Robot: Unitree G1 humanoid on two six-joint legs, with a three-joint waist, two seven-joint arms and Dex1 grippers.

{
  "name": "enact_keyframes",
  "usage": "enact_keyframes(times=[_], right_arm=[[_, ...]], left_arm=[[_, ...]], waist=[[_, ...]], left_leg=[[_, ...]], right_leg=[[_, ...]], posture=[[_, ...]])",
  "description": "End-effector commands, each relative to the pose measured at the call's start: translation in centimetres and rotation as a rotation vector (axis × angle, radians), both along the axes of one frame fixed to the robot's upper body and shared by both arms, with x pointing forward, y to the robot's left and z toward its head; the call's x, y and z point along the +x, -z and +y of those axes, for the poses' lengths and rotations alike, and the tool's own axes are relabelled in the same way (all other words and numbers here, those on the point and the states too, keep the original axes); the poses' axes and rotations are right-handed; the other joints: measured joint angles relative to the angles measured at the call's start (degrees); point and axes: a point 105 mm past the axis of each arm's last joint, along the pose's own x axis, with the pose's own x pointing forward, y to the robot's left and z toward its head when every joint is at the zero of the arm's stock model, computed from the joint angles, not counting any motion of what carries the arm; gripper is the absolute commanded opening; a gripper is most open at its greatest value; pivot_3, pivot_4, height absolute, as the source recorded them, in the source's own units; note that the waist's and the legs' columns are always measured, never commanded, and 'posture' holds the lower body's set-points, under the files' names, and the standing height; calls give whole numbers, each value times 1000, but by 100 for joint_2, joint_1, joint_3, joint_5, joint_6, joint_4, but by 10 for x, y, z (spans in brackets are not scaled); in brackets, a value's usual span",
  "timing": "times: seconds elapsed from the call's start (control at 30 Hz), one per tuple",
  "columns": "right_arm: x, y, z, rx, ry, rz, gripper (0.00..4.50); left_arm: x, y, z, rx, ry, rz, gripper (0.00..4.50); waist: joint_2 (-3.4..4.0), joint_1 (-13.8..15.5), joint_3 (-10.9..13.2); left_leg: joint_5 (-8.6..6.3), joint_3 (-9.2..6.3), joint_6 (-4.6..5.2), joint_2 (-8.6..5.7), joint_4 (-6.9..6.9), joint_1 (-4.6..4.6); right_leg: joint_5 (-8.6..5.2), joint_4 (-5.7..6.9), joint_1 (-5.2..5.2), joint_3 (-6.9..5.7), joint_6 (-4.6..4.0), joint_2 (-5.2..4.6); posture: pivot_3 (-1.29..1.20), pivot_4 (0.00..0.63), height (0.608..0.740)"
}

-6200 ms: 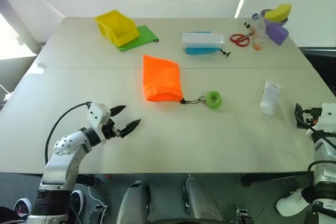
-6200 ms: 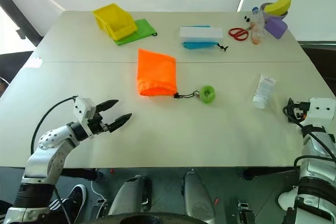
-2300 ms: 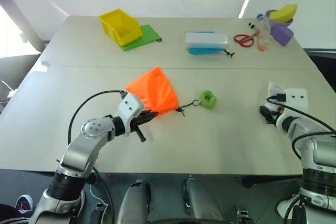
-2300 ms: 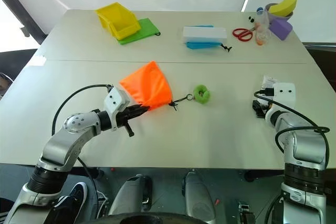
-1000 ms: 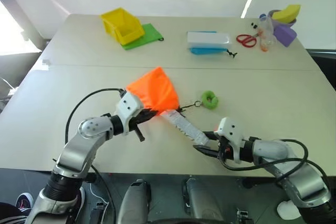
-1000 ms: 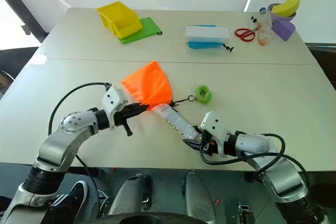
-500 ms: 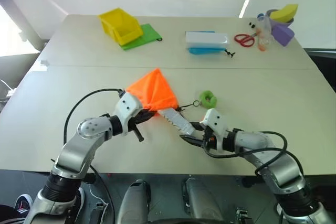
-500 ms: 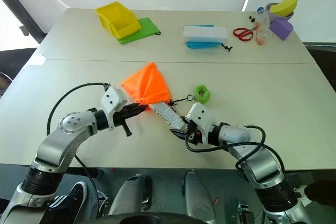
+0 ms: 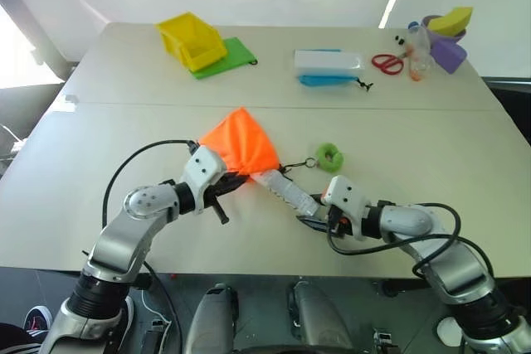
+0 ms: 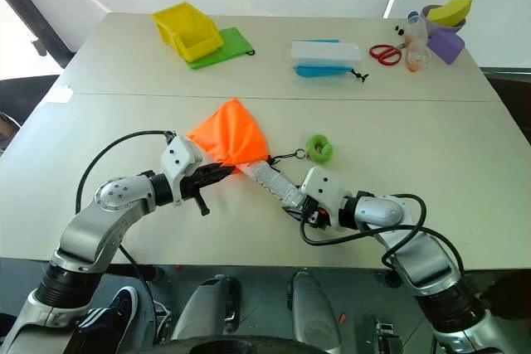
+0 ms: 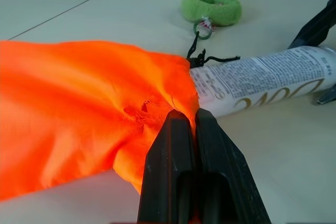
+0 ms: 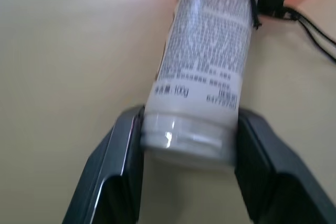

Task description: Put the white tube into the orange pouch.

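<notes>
Left fingers (image 11: pixel 195 129): you have them clenched on the mouth edge of the orange pouch (image 9: pixel 239 143), lifted off the worktop (image 9: pixel 124 80).
Right fingers (image 12: pixel 188 145): you grasp the white tube (image 10: pixel 275 182) by its cap end.
Tube: its crimped end sits in the pouch mouth, body running out toward 4 o'clock.
Advice: push along the tube's own line toward 10 o'clock; keep the mouth raised, and let go only once the cap is inside.
</notes>
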Motion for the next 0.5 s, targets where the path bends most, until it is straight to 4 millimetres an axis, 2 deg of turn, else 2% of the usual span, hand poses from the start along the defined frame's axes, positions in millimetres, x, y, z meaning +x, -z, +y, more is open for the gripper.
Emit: enact_keyframes(times=[0.03,0.33,0.5], right_arm=[[-8,-12,14,8,-95,-62,1773],[10,-10,29,-6,-86,-131,1773],[29,-16,35,6,-41,-197,1773]], left_arm=[[-4,-17,-7,-22,39,-66,0],[-7,-17,-7,-14,64,-54,0],[-10,-12,-5,16,78,-50,0]], waist=[[0,-1,0],[-1,12,0],[-2,12,-1]], left_leg=[[0,0,0,0,0,3],[0,-2,0,-1,2,5],[0,1,0,-2,2,4]], right_leg=[[0,5,0,0,0,0],[-1,12,0,1,-1,2],[-1,11,0,2,0,-2]], posture=[[0,150,740],[0,150,740],[0,150,740]])
